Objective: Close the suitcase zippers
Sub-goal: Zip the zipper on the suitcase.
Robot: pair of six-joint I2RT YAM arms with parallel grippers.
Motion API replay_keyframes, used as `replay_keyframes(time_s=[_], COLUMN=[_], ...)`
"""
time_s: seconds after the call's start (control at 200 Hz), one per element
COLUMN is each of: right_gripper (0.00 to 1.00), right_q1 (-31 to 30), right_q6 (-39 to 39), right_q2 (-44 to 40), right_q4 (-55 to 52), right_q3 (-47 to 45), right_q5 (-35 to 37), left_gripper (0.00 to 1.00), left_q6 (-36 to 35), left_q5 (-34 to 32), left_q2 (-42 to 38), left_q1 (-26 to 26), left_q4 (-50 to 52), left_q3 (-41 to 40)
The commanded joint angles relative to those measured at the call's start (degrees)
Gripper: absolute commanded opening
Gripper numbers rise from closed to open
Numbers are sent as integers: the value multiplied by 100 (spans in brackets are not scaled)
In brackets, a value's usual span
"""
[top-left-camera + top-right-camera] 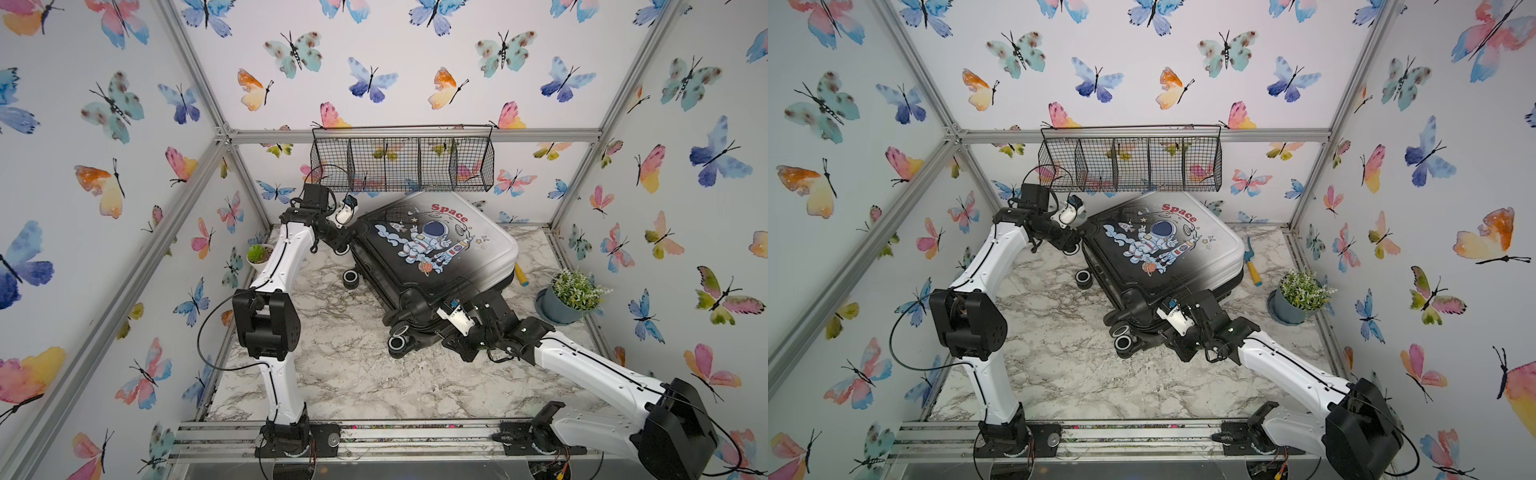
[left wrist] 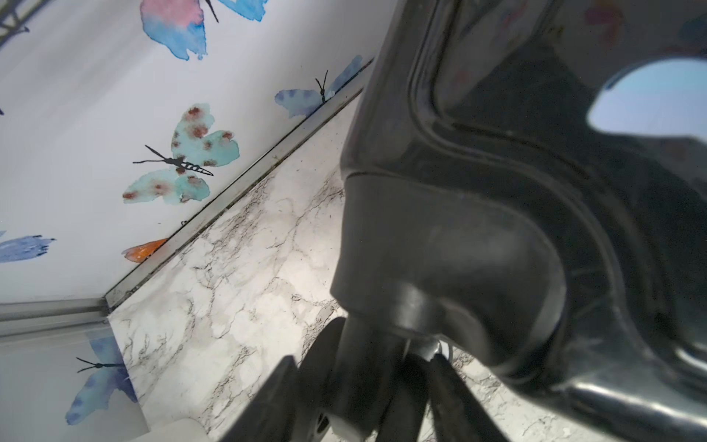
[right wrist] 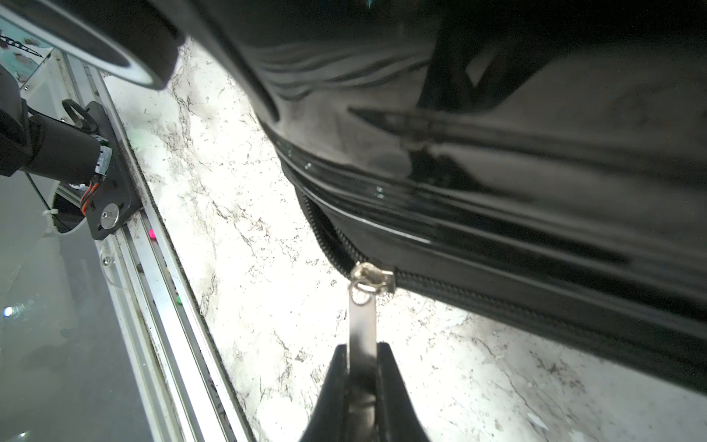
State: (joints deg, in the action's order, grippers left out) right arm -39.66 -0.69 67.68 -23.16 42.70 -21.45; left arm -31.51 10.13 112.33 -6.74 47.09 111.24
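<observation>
I see butterfly wallpaper (image 1: 395, 50) on all three walls, grey metal framing (image 1: 540, 135), a wire basket (image 1: 403, 166) hung on the back wall, and a marble-patterned tabletop (image 1: 353, 374) under even, bright light.

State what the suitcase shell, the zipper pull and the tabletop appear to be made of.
Suitcase shell: hard glossy plastic, likely; it mirrors the light in the right wrist view.
Zipper pull: bright silvery metal, smooth and shiny.
Tabletop: marble pattern, grey veins on white; real stone or printed laminate cannot be told.
</observation>
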Motion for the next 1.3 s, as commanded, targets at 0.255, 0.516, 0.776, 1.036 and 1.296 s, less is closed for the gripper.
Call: replay_keyframes(time_s=[0.255, 0.516, 0.776, 1.036, 1.296], right_gripper=[2, 2, 2, 2, 2], right_q1=[57, 57, 55, 58, 55], right_q6=[-88, -75, -51, -59, -72], right_q2=[220, 233, 147, 149, 152], right_q4=[209, 189, 171, 127, 150], right_q3=[344, 353, 336, 353, 338], right_q5=[-96, -70, -28, -8, -185], left_gripper=[79, 78, 71, 50, 24], left_q6=[-22, -232, -339, -414, -393], left_q5=[620, 1360, 1684, 1702, 2177], left_q2=[-119, 175, 713, 803, 734], left_q1=[419, 421, 377, 333, 346], left_q4=[719, 562, 663, 643, 674], left_q3=[-214, 302, 559, 614, 723])
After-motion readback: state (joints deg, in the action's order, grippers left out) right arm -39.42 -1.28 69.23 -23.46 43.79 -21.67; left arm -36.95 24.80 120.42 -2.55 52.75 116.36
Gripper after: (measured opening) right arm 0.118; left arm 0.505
